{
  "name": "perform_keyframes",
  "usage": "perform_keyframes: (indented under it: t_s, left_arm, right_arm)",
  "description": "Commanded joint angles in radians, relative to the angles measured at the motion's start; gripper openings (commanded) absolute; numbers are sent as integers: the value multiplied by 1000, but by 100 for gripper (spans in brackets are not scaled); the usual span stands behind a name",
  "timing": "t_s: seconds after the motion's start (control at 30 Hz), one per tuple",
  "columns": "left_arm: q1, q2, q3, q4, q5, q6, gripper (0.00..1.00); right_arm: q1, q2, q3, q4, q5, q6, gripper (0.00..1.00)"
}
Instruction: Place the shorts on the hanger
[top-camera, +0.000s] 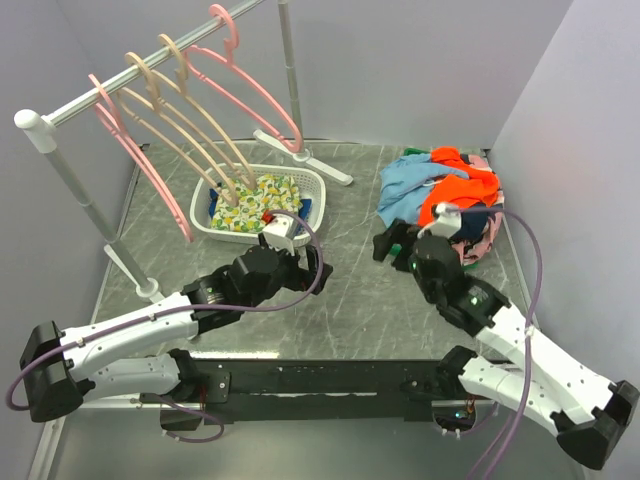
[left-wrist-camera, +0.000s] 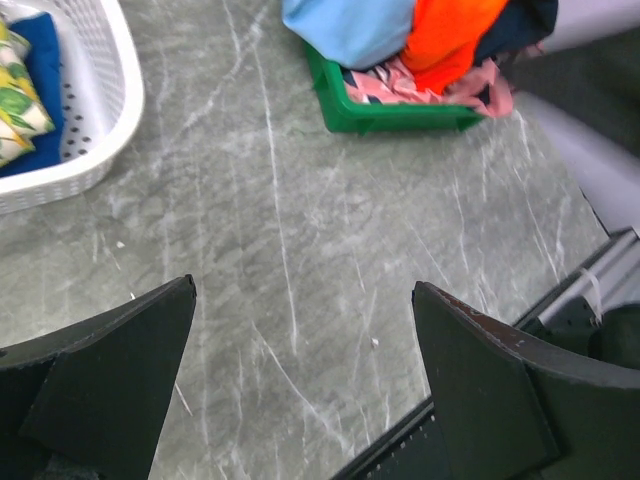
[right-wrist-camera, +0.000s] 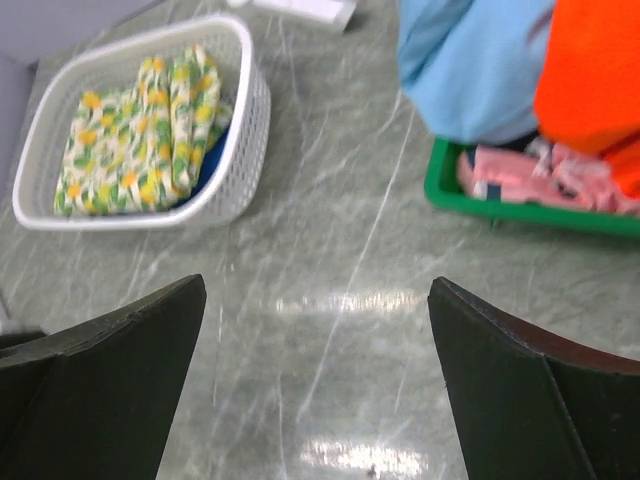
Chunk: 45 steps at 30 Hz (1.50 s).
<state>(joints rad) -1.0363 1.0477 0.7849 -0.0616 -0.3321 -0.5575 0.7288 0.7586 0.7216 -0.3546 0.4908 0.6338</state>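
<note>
Risk: orange garment (top-camera: 462, 190) is overlapping the shorts (top-camera: 403, 185), inviting double pickup; left hand (left-wrist-camera: 305, 290) and right hand (right-wrist-camera: 318, 290) are hovering released.

We are logging a grey marbled worktop (top-camera: 360, 290) carrying everything | we are finding a white perforated basket (top-camera: 320, 195) sitting on it back left of centre | a green bin (left-wrist-camera: 400, 118) is resting at back right | the rack's white feet (top-camera: 325, 168) are standing on either side of the basket
</note>
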Motion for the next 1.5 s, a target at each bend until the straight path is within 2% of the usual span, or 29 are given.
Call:
perform_keyframes:
  t_s: [0.0,0.03,0.07,0.13,0.2,0.27,0.43,0.5,0.6,0.7,0.77,0.83,0.87,0.9,0.93,0.97,1.07,1.2,1.3,1.47]
  left_arm:
    - [2,-12,53,-30,73,2,96]
    - [2,-11,59,-52,64,-11,96]
    - [2,-11,54,-52,61,-25,96]
    - [5,-11,53,-44,76,-24,96]
    - [7,6,74,-72,77,-25,96]
    - [7,20,105,-111,62,-33,96]
    - [7,14,116,-138,44,-38,96]
    - [7,11,129,-171,35,-38,96]
    - [7,-14,122,-179,28,-33,97]
    - [9,-49,99,-178,10,-36,96]
    - [9,-69,99,-185,1,-36,96]
    - [9,-86,99,-195,-5,-32,98]
    - [9,-89,99,-199,-19,-32,99]
    - [9,-94,100,-202,-22,-30,99]
    - [9,-104,102,-211,-27,-27,99]
    - [9,-109,103,-218,-36,-25,98]
    - [9,-140,106,-216,-35,-22,98]
    - [9,-172,109,-207,-33,-15,98]
    - [9,-179,112,-205,-28,-7,98]
    - [9,-176,113,-216,-22,-8,98]
  right_arm:
    - [-116,204,237,-82,22,-49,100]
    - [-240,258,351,-110,-98,-52,100]
    - [-294,312,410,-131,-122,-57,100]
    - [-344,454,575,-202,-88,-69,100]
    - [-422,563,665,-246,-49,-77,100]
    - [-507,631,757,-253,-125,-83,100]
    - [-525,912,962,-365,-193,-105,100]
    - [-523,959,955,-370,-176,-88,100]
    - [-525,991,883,-279,-185,-77,100]
    - [-525,1097,939,-296,-189,-74,100]
    - [-525,1151,995,-300,-212,-83,91]
    - [-526,1165,1016,-291,-233,-94,72]
    - [-526,1168,1030,-308,-233,-95,59]
    - [-528,1165,1059,-319,-232,-95,22]
    - [-532,1157,1073,-328,-233,-91,3]
    - [-535,1129,1087,-339,-262,-89,0]
    - [-540,1067,1148,-334,-331,-101,0]
    - [-548,1074,1384,-420,-359,-103,0]
    - [-562,1090,1496,-458,-397,-85,0]
    - [-574,1061,1575,-417,-428,-72,0]
